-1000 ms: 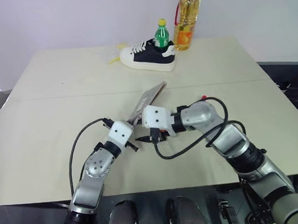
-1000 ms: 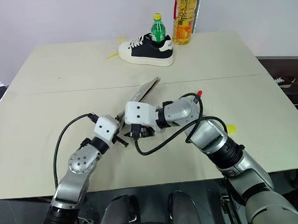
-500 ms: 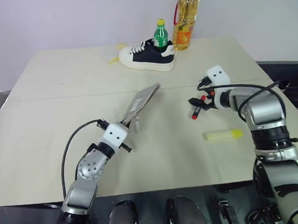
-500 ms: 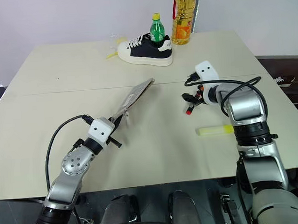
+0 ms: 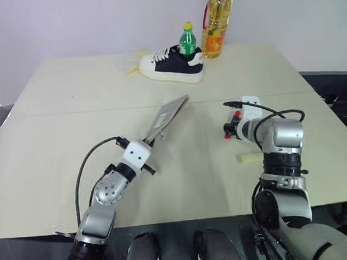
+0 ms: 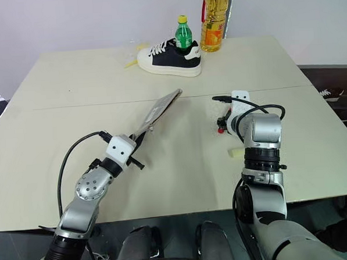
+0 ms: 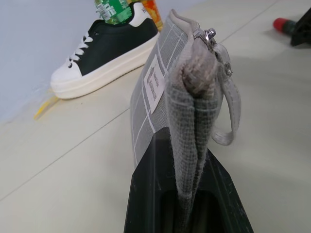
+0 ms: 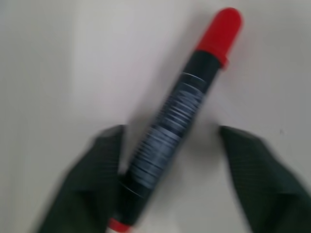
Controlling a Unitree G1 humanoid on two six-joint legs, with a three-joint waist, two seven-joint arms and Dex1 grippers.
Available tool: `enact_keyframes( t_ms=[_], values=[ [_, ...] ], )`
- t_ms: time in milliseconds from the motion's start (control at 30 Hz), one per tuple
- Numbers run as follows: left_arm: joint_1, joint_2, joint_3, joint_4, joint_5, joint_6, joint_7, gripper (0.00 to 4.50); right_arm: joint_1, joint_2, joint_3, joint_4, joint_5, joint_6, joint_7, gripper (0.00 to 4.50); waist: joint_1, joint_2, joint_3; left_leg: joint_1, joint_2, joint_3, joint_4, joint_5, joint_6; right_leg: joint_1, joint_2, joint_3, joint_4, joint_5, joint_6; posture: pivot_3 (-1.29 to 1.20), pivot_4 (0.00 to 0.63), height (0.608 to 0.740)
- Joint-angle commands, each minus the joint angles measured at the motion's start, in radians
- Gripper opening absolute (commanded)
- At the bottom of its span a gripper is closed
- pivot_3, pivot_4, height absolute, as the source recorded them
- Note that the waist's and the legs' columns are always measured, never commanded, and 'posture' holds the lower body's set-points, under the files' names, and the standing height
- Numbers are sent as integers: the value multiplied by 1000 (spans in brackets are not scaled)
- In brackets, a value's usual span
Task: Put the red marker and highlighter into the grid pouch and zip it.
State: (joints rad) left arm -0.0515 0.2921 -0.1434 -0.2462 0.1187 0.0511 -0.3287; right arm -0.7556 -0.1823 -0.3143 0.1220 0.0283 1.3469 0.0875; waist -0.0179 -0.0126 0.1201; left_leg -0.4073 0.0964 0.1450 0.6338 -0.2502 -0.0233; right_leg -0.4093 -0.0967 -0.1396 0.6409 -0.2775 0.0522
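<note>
The grid pouch (image 5: 169, 115), grey with white lines and a white label, is held up on edge above the table, its zipper pull (image 7: 210, 35) and loop at the near end. My left gripper (image 5: 149, 142) is shut on its lower corner. The red marker (image 8: 180, 111), dark-barrelled with red ends, lies flat on the table right of the pouch. My right gripper (image 8: 171, 133) points down over it, open, one finger (image 8: 97, 179) against the barrel and the other standing off. The pale yellow highlighter (image 5: 246, 157) lies just nearer, partly hidden by my right arm.
At the back of the beige table (image 5: 73, 112) sits a black and white shoe (image 5: 170, 64) with a green bottle (image 5: 187, 39) standing in it and a tall oil bottle (image 5: 217, 23) to its right. A small yellow scrap (image 5: 132, 66) lies left of the shoe.
My right arm has swung away from the pouch to the right and come down over the red marker, its fingers narrowing around it. The left gripper keeps the pouch where it was.
</note>
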Motion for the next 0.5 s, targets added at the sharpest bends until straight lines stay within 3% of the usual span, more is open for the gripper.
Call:
enact_keyframes(
  t_ms=[33,100,200,300,500],
  values=[
    [1,-6,17,-44,-11,-19,12,0,-27,4,3,0,31,-8,2,1020,-2,0,0,0,0,0,0,0,0,0,0,0,0,0,0,0,150,705],
    [3,-9,20,-46,-14,-17,16,0,-29,-11,34,-1,40,-46,22,313,-2,0,0,0,0,0,0,0,0,0,0,0,0,0,0,0,150,705],
    [4,-15,30,-51,-39,-17,8,0,-11,-107,205,-45,18,-255,150,313,-2,1,1,0,0,0,0,0,0,-1,0,0,0,0,0,0,150,705],
    [8,-16,40,-64,-89,-12,-22,0,39,-312,491,-113,-107,-662,373,313,2,2,1,0,-1,-1,-1,0,0,-1,0,1,0,0,1,0,150,705],
    [15,-5,41,-86,-123,-9,-54,0,64,-472,600,-117,-153,-1040,574,313,1,1,2,0,-1,-1,-1,0,0,1,0,0,-1,-1,2,0,150,705]
  ],
)
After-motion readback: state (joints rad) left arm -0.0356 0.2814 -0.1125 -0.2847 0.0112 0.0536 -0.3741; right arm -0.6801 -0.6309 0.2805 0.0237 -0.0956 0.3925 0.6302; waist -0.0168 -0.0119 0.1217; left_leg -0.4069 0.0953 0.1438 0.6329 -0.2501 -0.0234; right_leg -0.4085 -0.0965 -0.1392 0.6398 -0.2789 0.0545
